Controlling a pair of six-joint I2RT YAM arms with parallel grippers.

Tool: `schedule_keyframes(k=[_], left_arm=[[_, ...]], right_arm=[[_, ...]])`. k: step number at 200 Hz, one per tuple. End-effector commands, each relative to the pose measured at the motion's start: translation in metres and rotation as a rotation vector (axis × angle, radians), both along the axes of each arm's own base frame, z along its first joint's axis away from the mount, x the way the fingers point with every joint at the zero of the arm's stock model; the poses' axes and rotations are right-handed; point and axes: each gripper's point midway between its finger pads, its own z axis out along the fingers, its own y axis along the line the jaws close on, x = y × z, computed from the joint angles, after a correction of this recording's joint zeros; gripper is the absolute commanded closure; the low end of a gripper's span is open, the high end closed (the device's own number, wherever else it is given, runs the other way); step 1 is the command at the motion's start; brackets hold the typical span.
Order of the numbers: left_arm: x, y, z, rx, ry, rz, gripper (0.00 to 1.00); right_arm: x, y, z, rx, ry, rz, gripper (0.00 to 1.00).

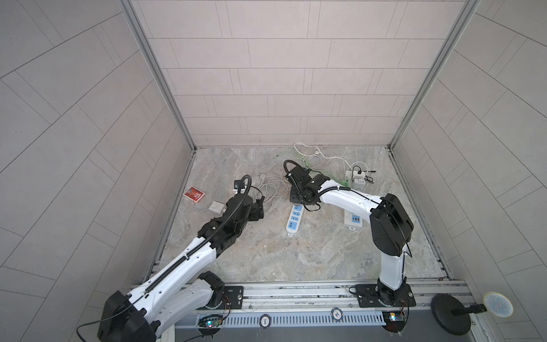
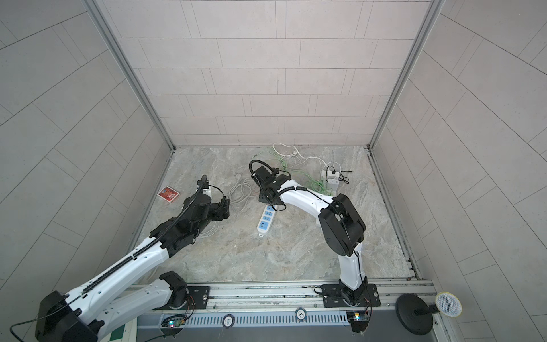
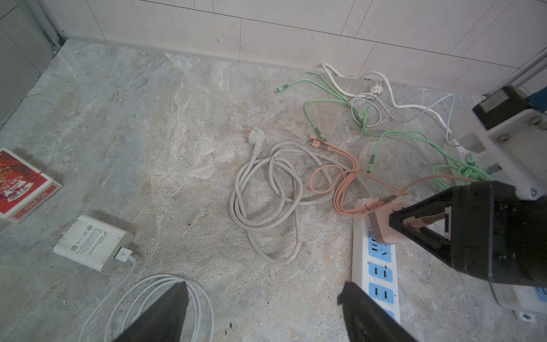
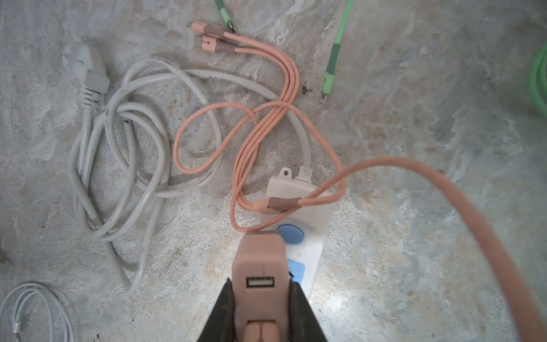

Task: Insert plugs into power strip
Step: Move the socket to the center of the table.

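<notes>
Firmly, right gripper (image 4: 260, 299) clamps pink plug (image 4: 260, 257) over the power strip (image 4: 321, 225) end; left gripper (image 3: 263, 285) gapes empty above tabletop (image 3: 177, 148).

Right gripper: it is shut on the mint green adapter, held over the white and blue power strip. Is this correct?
Only the colour is wrong. The right gripper is shut on the dusty pink adapter, held over the white and blue power strip. The right wrist view shows it.

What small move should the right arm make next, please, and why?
Probably press the pink adapter straight down: the right gripper is shut on it, over the power strip socket beside the blue switch; whether it is seated is unclear.
</notes>
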Motion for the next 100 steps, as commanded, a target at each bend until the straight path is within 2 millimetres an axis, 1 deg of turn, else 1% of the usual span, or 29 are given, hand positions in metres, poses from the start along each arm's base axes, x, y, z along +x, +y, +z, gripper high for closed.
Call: schedule_keyframes(k=[1, 27, 43, 60, 85, 100], left_arm=[[-0.001, 0.008, 0.012, 0.006, -0.007, 0.033, 0.13], [-0.002, 0.010, 0.011, 0.012, -0.005, 0.039, 0.13], [-0.002, 0.009, 0.009, 0.010, -0.002, 0.038, 0.13], [-0.003, 0.006, 0.005, 0.004, 0.008, 0.020, 0.13], [-0.003, 0.003, -0.003, 0.006, 0.031, 0.009, 0.13], [-0.003, 0.000, -0.010, -0.003, 0.046, 0.000, 0.13]], right_arm=[[-0.015, -0.006, -0.015, -0.036, 0.030, -0.053, 1.00], [-0.021, -0.010, -0.002, -0.037, -0.015, -0.079, 1.00], [-0.023, -0.015, 0.001, -0.039, -0.024, -0.095, 1.00], [-0.027, -0.020, 0.002, -0.032, -0.024, -0.122, 1.00], [-0.027, -0.021, 0.006, -0.009, -0.042, -0.130, 1.00], [-0.027, -0.022, 0.001, -0.012, -0.024, -0.139, 1.00]])
